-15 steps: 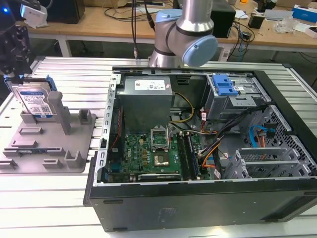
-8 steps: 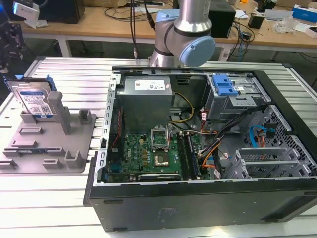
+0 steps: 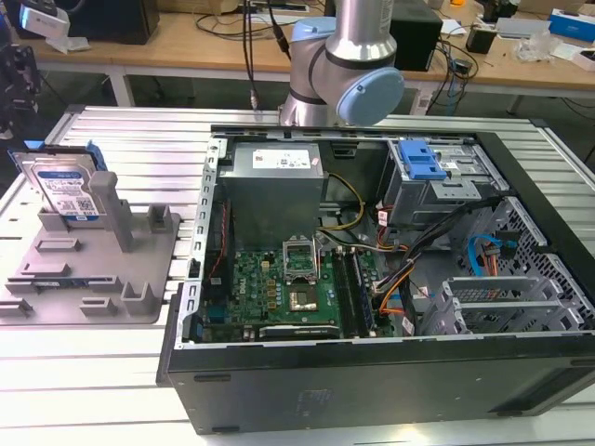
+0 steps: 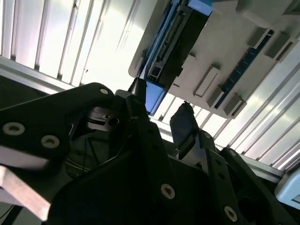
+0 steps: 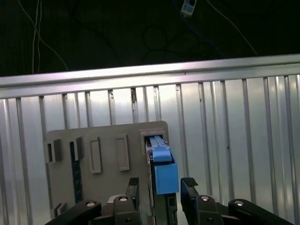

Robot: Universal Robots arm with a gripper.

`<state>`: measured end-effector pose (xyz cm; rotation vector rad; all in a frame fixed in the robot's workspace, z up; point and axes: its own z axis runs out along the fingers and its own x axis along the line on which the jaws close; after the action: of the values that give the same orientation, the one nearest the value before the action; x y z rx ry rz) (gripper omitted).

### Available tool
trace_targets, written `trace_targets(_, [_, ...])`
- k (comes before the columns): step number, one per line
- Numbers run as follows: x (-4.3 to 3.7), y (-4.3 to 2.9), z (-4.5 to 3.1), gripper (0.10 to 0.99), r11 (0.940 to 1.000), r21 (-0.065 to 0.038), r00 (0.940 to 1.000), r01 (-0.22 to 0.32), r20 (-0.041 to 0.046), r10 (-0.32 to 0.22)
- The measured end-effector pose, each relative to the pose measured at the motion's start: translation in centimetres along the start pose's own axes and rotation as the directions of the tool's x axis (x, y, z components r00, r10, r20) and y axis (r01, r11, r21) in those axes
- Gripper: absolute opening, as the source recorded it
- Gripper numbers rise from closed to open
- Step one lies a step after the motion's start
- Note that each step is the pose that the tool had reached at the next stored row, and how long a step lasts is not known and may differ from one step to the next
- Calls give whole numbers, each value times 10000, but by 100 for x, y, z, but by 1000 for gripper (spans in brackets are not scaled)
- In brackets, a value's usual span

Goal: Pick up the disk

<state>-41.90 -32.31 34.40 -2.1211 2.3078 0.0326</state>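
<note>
The disk (image 3: 65, 190) stands on edge in a slot of the grey fixture (image 3: 112, 269) at the exterior view's left, its white-and-blue label facing forward and blue rails along its sides. In the first wrist view I look down on its blue rail (image 5: 165, 173), which lines up between the two black fingertips of my gripper (image 5: 161, 183). The gripper is open and holds nothing. The second wrist view shows the gripper (image 4: 160, 98) with its fingers apart, and the disk (image 4: 171, 37) beyond them. The gripper hangs above the disk, not touching it.
An open computer case (image 3: 372, 279) lies beside the fixture, with its blue-topped drive cage (image 3: 423, 163) at the back. The arm's base joint (image 3: 339, 79) rises behind the case. Everything rests on a ribbed metal table (image 3: 84, 372), whose edge (image 5: 150, 72) runs past the fixture (image 5: 108, 154).
</note>
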Motion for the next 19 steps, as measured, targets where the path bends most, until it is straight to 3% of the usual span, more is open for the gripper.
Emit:
trace_targets(5, [-18, 1, 15, 482, 10000, -1, 10000, -1, -1, 1])
trace_targets(8, [-42, 2, 86, 482, 10000, 0, 10000, 0, 0, 0])
trace_targets(19, [-41, 9, 215, 482, 10000, -3, 10000, 38, -23, -38])
